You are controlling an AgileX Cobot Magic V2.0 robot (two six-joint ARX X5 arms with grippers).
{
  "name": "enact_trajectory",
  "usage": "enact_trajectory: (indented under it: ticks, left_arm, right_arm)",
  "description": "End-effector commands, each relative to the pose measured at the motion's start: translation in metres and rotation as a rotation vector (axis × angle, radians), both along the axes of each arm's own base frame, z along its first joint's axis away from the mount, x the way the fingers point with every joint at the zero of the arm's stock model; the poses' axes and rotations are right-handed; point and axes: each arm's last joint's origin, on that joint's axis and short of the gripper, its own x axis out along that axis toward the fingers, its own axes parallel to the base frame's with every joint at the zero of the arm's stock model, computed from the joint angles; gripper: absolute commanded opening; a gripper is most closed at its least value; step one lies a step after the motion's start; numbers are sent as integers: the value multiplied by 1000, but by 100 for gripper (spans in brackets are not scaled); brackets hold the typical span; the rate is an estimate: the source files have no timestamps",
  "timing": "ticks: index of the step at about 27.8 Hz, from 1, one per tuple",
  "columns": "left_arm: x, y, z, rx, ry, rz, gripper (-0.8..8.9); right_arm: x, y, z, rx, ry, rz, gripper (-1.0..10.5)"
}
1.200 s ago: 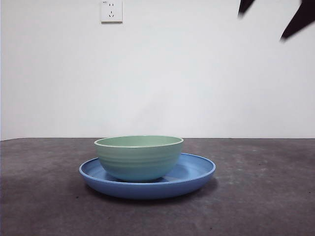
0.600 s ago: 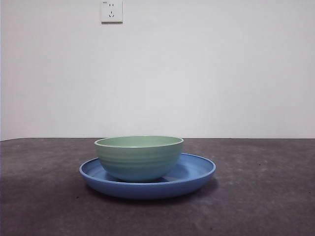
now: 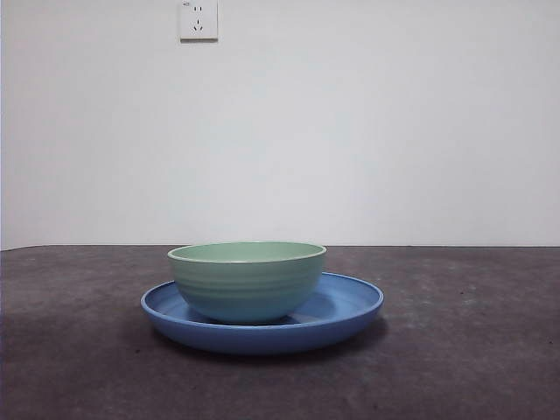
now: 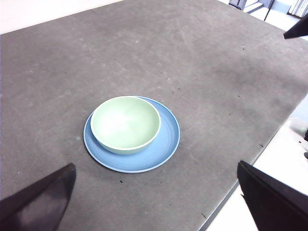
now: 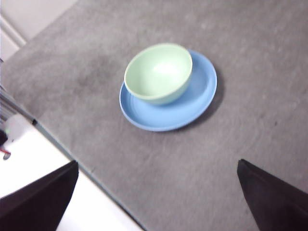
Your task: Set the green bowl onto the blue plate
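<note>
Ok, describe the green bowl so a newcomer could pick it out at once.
On the dark grey table, below the white wall socket, lies a wide blue plate. The green bowl stands upright on it, off-centre toward one rim. It is pale mint, empty, faintly ridged, and taller and narrower than the plate.

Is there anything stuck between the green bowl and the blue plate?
Nothing visible. The green bowl already sits right on the blue plate, toward one side of it. Both hands are open and far from the dishes, with only bare table around the dishes.
</note>
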Motion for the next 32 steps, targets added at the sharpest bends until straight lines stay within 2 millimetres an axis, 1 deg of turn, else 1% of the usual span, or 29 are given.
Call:
enact_trajectory:
  ticks: [1,3,5,6,7,8,10,11,12,32]
  left_arm:
    - [-1,0,4,-14,-14,-9,624]
    - [-1,0,3,-12,-13,-9,615]
    - [-1,0,3,-12,-13,-9,556]
    - [-1,0,3,-12,-13,-9,487]
    - [-1,0,3,-12,-13,-9,395]
    - [-1,0,3,-12,-12,-9,295]
    - [-1,0,3,-10,-13,-9,15]
    - [-1,0,3,-10,-16,-10,16]
    - [-1,0,4,-11,-17,-10,19]
    - [-1,0,4,-14,-14,-8,19]
  right_arm:
    - [2,1,6,23,-40,2,545]
    - [2,1,7,30,-56,2,545]
    - [3,1,7,30,-58,2,545]
    - [3,1,7,30,-58,2,544]
    - [2,1,7,30,-57,3,523]
    - [2,1,7,29,-55,2,442]
    - [2,1,7,29,-53,3,73]
    - [2,1,7,29,-54,5,-18]
    - [2,1,7,29,-54,5,26]
    - [2,1,7,29,-55,2,24]
